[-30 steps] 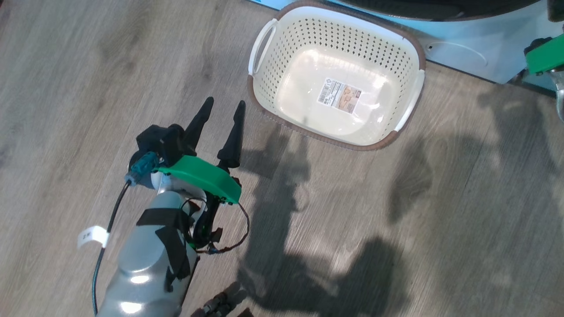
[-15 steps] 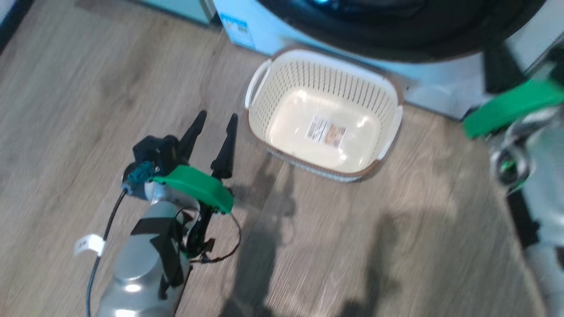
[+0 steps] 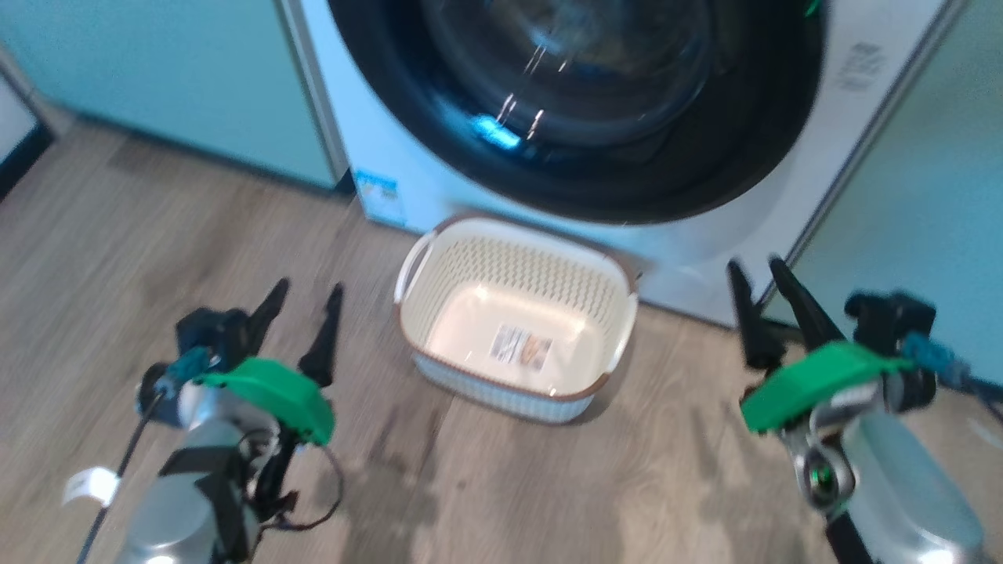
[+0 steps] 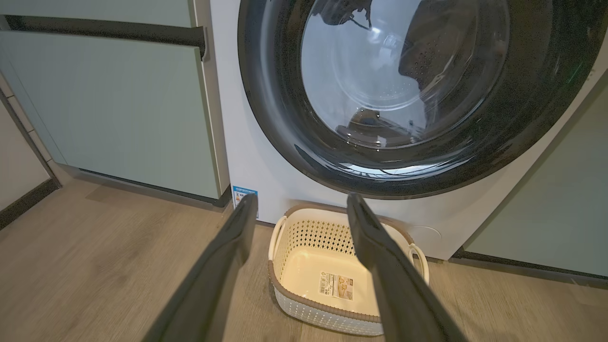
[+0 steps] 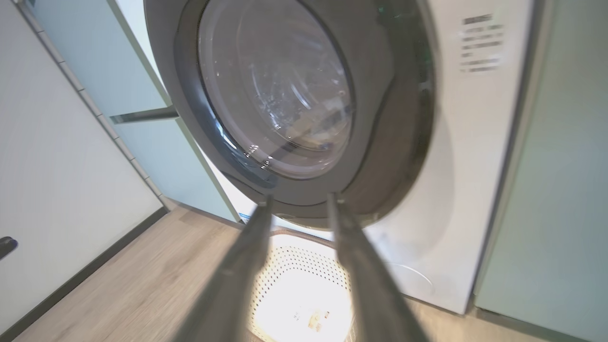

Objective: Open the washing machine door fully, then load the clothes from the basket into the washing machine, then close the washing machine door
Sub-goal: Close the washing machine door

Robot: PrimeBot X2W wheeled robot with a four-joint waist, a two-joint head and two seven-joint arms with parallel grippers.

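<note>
Wood-grain floor, one basket on it
The grey-brown plank floor [image 3: 141, 227] carries the cream basket [image 3: 501, 399], upright, just in front of the white washing machine [image 3: 423, 188], which stands between teal cabinet panels [image 3: 157, 78].

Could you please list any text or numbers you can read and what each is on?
Nothing can be read.
The label sticker in the basket: too small.
The blue label sticker low on the washing machine: too small.
The grey print lines on its upper front: blurred.
</note>
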